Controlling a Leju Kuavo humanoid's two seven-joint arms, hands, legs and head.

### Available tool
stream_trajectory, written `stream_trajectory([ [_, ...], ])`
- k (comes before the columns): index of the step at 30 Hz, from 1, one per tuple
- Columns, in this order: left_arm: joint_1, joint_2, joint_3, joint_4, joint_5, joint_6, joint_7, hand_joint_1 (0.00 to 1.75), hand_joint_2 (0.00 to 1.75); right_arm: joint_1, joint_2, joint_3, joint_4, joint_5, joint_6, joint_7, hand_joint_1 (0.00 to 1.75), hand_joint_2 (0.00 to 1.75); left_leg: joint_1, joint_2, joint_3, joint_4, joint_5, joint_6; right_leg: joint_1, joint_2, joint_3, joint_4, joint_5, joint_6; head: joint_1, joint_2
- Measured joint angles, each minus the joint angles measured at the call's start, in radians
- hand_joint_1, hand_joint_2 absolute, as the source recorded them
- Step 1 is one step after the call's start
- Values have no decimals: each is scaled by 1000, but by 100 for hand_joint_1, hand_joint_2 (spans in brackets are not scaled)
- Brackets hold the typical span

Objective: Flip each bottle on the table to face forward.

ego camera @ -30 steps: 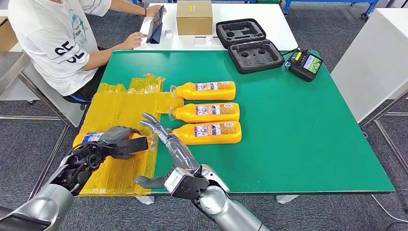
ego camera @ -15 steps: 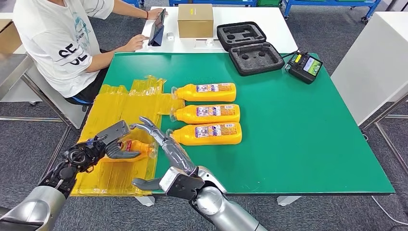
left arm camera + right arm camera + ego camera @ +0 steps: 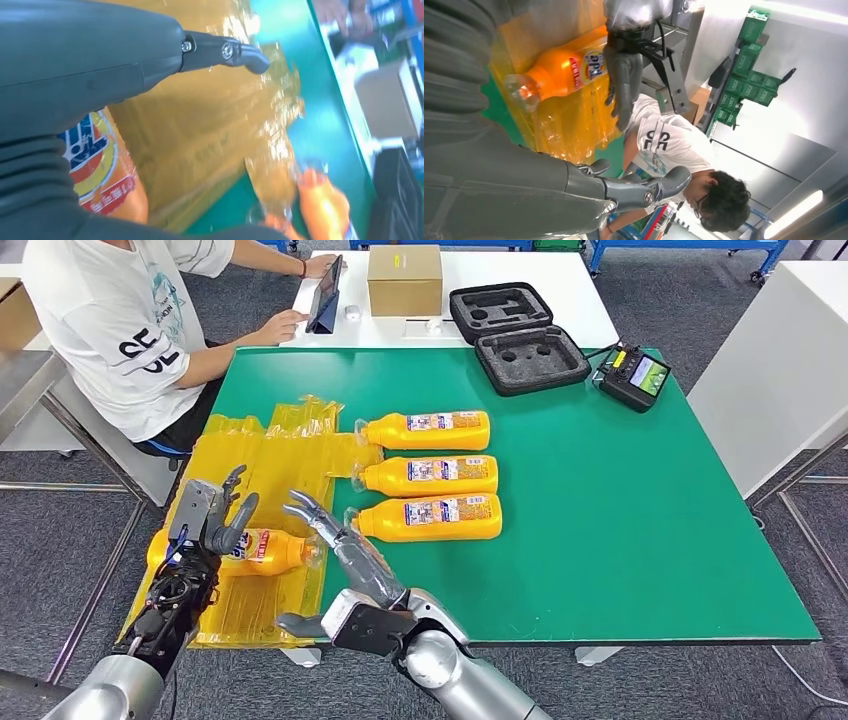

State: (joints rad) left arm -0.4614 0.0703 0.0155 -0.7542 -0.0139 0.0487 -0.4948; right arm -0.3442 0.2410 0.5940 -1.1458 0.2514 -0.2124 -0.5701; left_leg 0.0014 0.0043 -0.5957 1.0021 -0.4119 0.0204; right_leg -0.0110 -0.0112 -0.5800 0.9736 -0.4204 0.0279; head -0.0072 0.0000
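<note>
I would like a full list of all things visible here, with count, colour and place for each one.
orange plastic bottles: four; three in a row on the green table, one on the yellow film near the left hand
yellow plastic film: one crumpled sheet, over the table's left edge
green table: one, centre
black foam-lined case: one, open, at the table's far edge
black handheld controller: one, far right corner
brown cardboard box: one, on the white table behind
dark tablet: one, propped, under the person's hand
person in white T-shirt: one, seated far left
left hand: fingers spread, above the near bottle
right hand: fingers apart, beside that bottle's cap
</note>
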Motion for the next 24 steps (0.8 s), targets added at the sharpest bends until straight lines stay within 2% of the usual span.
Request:
stream_trajectory([
  [3, 13, -5, 4, -16, -12, 36, -18, 0, 0, 0, 0, 0, 8, 0, -2, -1, 0, 175, 1, 0, -1, 0, 1, -1, 0, 0, -1, 0, 0, 0, 0, 0],
  [5, 28, -8, 6, -30, -51, 132, -72, 0, 0, 0, 0, 0, 11, 4, -11, -3, 0, 175, 2, 1, -3, 0, 1, -1, 1, 0, -3, 0, 1, -1, 0, 0],
  [7, 52, -9, 7, -65, -122, 307, -147, 0, 87, 0, 0, 0, 14, 31, -40, -4, 0, 175, 3, 4, -6, 0, 1, -1, 1, 2, -7, 0, 2, -3, 0, 0],
  [9, 83, -9, 4, -132, -208, 489, -192, 0, 175, -2, -5, 0, 16, 110, -99, 18, 0, 175, 3, 4, -9, 0, 1, -2, 1, 2, -11, 1, 2, -3, 0, 0],
  [10, 99, -9, 4, -175, -252, 558, -200, 0, 175, -6, -10, 0, 20, 177, -135, 47, 0, 175, 3, 4, -10, 0, 1, -2, 1, 2, -11, 1, 2, -3, 0, 0],
  [12, 138, -11, 16, -269, -332, 630, -206, 0, 175, -22, -24, 1, 33, 333, -196, 136, 0, 175, 3, 4, -12, 0, 1, -2, 1, 2, -13, 0, 1, -3, 0, 0],
  [15, 198, -25, 66, -410, -380, 647, -208, 0, 175, -65, -56, -2, 75, 518, -214, 301, 0, 175, 2, 4, -14, 0, 1, -2, 0, 3, -15, 0, 2, -2, 0, 0],
  [18, 241, -31, 116, -512, -328, 651, -208, 0, 175, -119, -93, -17, 141, 640, -168, 447, 0, 175, 2, 4, -15, 1, 1, -1, 0, 2, -16, 0, 2, -2, 0, 0],
  [21, 271, -32, 138, -579, -279, 652, -208, 0, 175, -178, -120, -37, 224, 699, -114, 526, 0, 175, 1, 3, -16, 1, 2, -1, 0, 1, -16, 0, 2, -2, 0, 0],
  [24, 285, -33, 143, -619, -251, 652, -208, 0, 175, -229, -133, -51, 305, 737, -91, 555, 0, 175, 1, 3, -16, 1, 2, -1, 0, 1, -16, 0, 2, -2, 0, 0],
])
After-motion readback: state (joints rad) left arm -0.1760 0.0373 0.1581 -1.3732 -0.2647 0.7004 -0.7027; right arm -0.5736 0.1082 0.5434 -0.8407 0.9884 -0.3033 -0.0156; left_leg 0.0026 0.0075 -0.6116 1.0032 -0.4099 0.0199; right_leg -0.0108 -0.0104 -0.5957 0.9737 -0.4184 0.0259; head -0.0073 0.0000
